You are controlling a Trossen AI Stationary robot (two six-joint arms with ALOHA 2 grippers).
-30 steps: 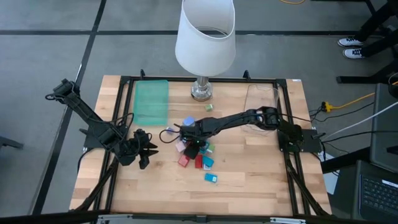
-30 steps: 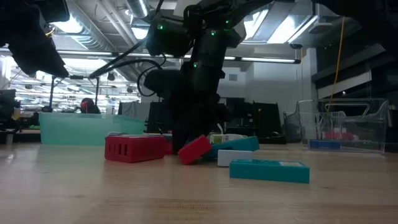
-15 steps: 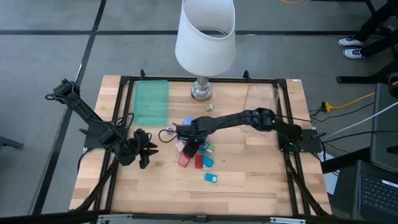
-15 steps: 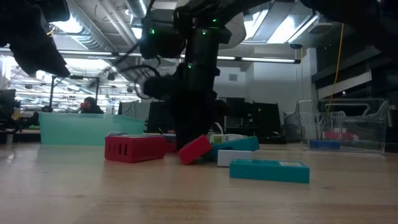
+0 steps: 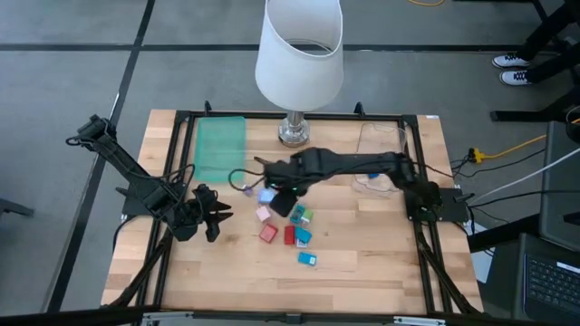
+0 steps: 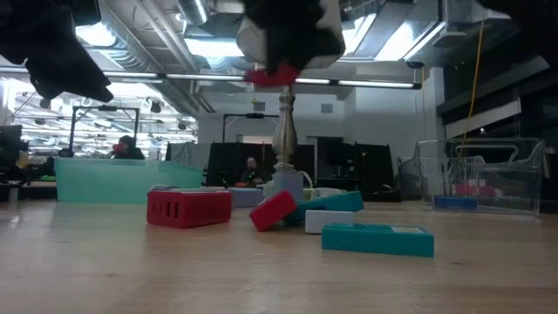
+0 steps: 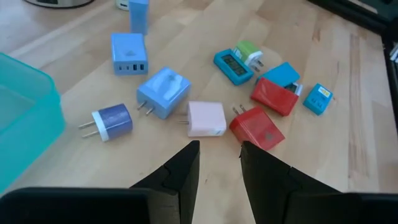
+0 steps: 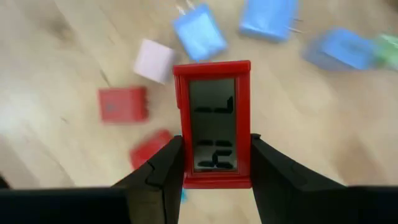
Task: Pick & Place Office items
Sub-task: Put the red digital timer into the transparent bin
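Note:
My right gripper (image 5: 280,187) hangs high over the middle of the table, shut on a small red item with a dark screen (image 8: 211,124), which shows at the top of the low view as the red item (image 6: 272,77). Below it the other office items (image 5: 292,225) lie loose on the wood: blue, pink, red, teal and green pieces (image 7: 205,118). Near the table's left edge my left gripper (image 5: 214,217) waits, open, its fingers (image 7: 186,163) pointing at the pile with nothing between them. My right gripper pinches the red item's two long sides (image 8: 179,155) between its two fingers (image 8: 163,171), toward one end of the piece. The fingers point down, from above. The piece is lifted clear of the table, its screen face turned toward the wrist.
A flat green tray (image 5: 221,149) lies at the far left, a clear bin (image 5: 381,152) at the far right. A lamp with a white shade (image 5: 299,50) stands at the far middle on its base (image 5: 293,134). Bare wood lies toward the near edge.
My right gripper has risen steeply out of the pile with the red item between its fingers, drifting a little toward the far edge. The red item is now lifted clear; the other pieces have stayed where they lay.

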